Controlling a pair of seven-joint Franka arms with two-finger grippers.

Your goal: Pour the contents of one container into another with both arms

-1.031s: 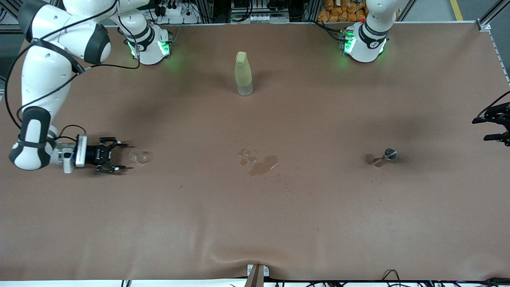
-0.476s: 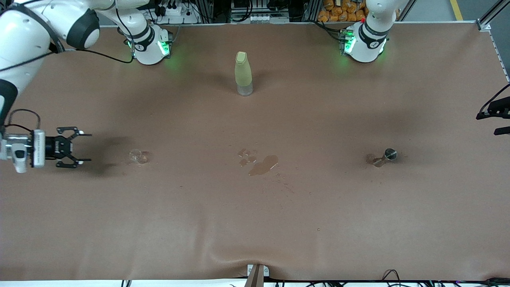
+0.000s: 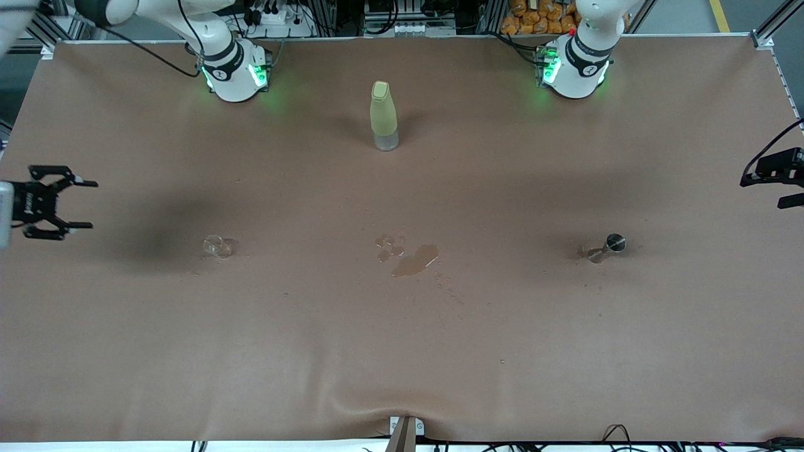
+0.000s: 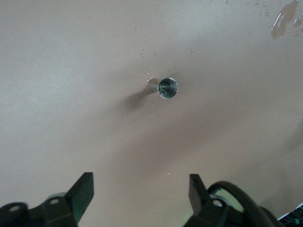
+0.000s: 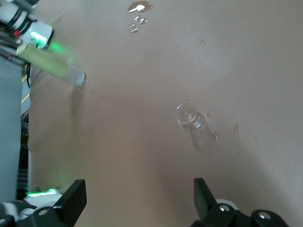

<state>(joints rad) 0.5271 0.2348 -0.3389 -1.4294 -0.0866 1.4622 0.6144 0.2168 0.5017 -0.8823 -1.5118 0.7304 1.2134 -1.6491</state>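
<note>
Hovering over the table's edge at the right arm's end, the right gripper [image 3: 80, 204] holds its fingers apart and empty, well apart from the clear glass [image 3: 217, 246], while the left gripper [image 4: 141, 187], fingers also spread, hangs over the left arm's end well away from the metal jigger [image 3: 608, 246].

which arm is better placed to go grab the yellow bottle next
Neither clearly: the yellow bottle stands midway between the bases. The right gripper hangs open at its table end, the left gripper open at the other. Slight edge to the right, whose wrist view shows the bottle.
</note>
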